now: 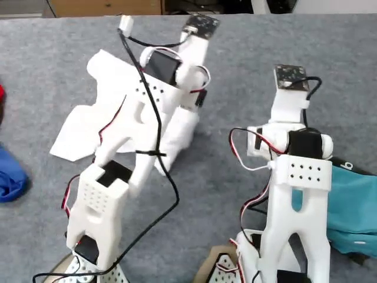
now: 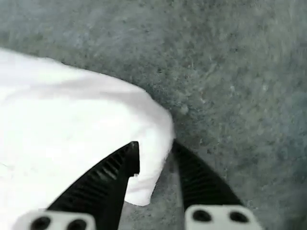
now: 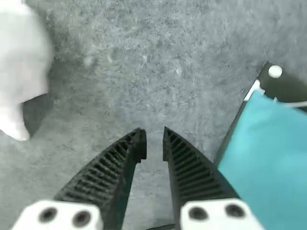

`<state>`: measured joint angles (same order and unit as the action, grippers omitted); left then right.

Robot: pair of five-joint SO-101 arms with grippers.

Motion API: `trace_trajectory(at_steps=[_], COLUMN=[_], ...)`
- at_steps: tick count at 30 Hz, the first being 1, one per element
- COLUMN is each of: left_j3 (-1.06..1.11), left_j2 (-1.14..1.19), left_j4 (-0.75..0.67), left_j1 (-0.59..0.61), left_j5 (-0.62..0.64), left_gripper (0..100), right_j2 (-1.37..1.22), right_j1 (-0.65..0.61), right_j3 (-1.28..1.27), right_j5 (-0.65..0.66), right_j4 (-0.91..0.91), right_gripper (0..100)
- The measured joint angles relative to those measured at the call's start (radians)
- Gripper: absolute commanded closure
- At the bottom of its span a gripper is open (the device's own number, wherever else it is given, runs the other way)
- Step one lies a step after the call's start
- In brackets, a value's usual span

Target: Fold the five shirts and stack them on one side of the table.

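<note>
A white shirt (image 1: 88, 127) lies spread at the back left of the grey table (image 1: 235, 53). My left gripper (image 2: 154, 151) is over the shirt's right edge and is opening at a corner of the white shirt (image 2: 72, 120); the cloth there looks lifted off the table. A folded teal shirt (image 1: 353, 206) rests at the right edge. My right gripper (image 3: 153, 136) hovers over bare table beside the teal shirt (image 3: 268, 158), shut with nothing in it. The white shirt (image 3: 19, 72) also shows off to one side in the right wrist view.
A crumpled blue shirt (image 1: 9, 174) lies at the left edge, with a bit of red cloth (image 1: 1, 94) above it. A black object (image 3: 283, 86) sticks out from under the teal shirt. Open grey table lies between the two arms.
</note>
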<state>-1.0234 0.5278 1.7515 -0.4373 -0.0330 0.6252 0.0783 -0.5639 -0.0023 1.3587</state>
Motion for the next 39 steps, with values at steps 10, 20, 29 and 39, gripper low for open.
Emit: trace_trajectory(at_steps=[10, 20, 29, 39], left_j3=[0.009, 0.281, 0.531, 0.554], left_j2=[-0.184, -0.33, -0.39, -0.39], left_j4=[0.0, 0.0, 0.0, 0.0], left_j1=[0.264, 1.039, 1.464, 1.699], left_j5=[0.106, 0.107, -0.11, -0.276], left_gripper=[78, 90, 90, 90], right_j2=[0.0, -0.279, -0.801, -1.435], right_j1=[-0.063, -0.439, -0.747, -0.919], right_j3=[0.086, 0.302, 0.769, 1.482], right_j5=[0.282, 0.301, 0.301, 0.301], right_j4=[-0.02, -0.02, -0.017, 0.146], right_gripper=[92.1, 80.7, 76.5, 76.4])
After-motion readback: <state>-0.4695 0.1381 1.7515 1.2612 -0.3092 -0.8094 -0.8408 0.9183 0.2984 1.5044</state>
